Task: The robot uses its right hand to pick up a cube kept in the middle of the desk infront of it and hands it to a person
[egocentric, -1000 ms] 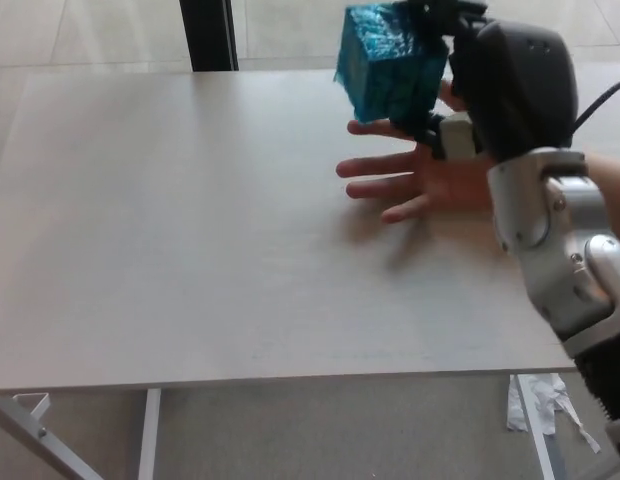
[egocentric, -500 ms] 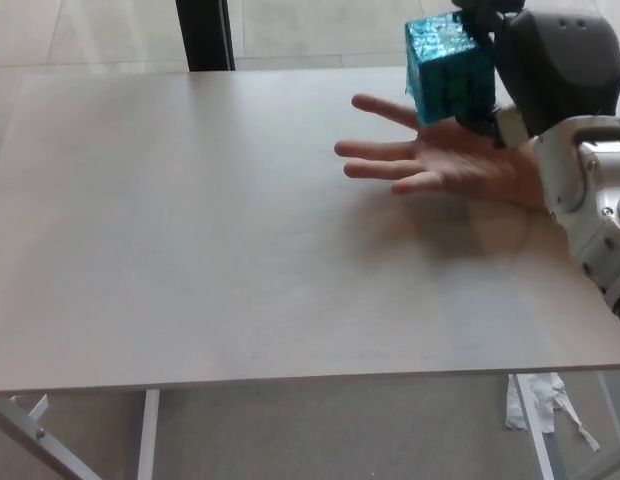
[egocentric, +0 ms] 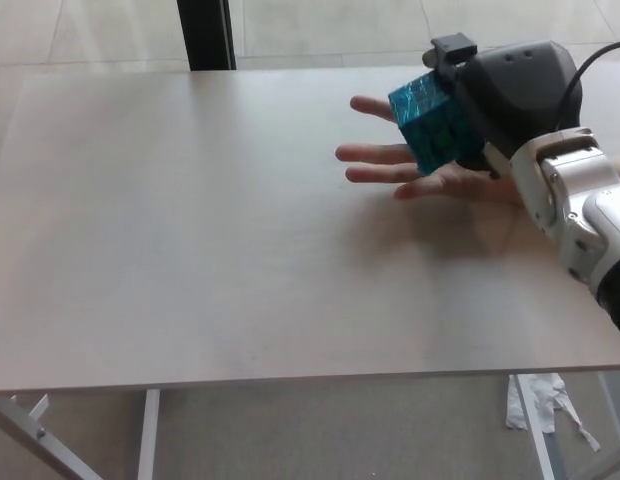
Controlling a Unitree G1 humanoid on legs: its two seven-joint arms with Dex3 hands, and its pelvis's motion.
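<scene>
The teal cube (egocentric: 435, 125) is held in my right robot hand (egocentric: 505, 95), whose black fingers are closed around it, and it sits tilted just above the open palm of a person's hand (egocentric: 430, 170). That hand lies flat, palm up, over the far right part of the pale table (egocentric: 190, 230). I do not see my left robot hand.
</scene>
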